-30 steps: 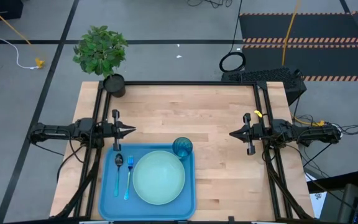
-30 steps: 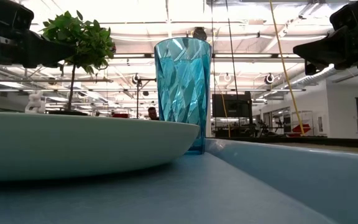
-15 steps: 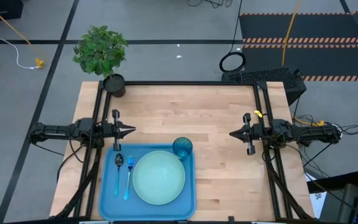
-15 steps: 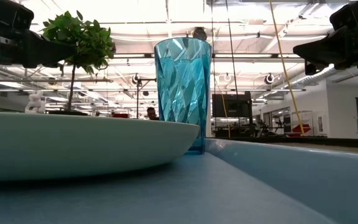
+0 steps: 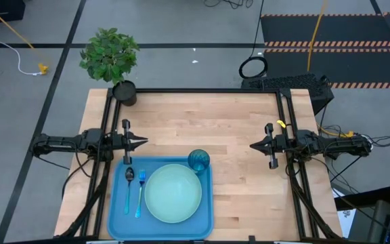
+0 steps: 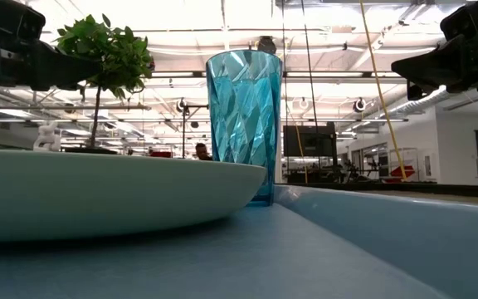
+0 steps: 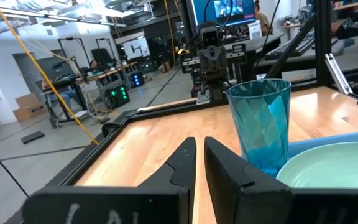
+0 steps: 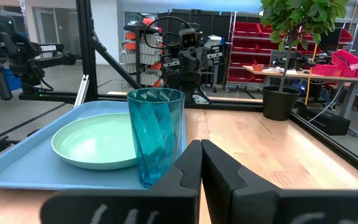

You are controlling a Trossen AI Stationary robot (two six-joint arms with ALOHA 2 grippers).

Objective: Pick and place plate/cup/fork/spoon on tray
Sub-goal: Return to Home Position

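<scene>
Tray: the large bright blue rectangular plastic tray (image 5: 118, 218) lies at the near edge of the pale wooden table (image 5: 208, 118), between the two arms, where either could reach it.
Plate: the large round mint-green plate (image 5: 173, 194) lies flat on the tray's middle and right, taking most of the floor.
Cup: the small translucent teal-blue tumbler (image 5: 198, 160) stands upright in the tray's far right corner, just beside the plate's rim; whether they touch I cannot tell.
Cutlery: the blue-handled spoon with a dark bowl (image 5: 128, 186) and the blue-handled fork (image 5: 140, 194) lie side by side in the strip left of the plate, spoon leftmost, heads toward the far side, like a place setting.
Left gripper (image 5: 144, 141): hangs above the table just beyond the tray's far left corner, pointing right, fingers drawn together and holding nothing.
Right gripper (image 5: 253, 146): hangs to the right of the tray, apart from it, pointing left, fingers likewise closed and empty.
Stage: all four pieces appear placed; both arms look parked at rest.
Bystander: a leafy potted plant (image 5: 110, 54) stands at the far left corner.
</scene>
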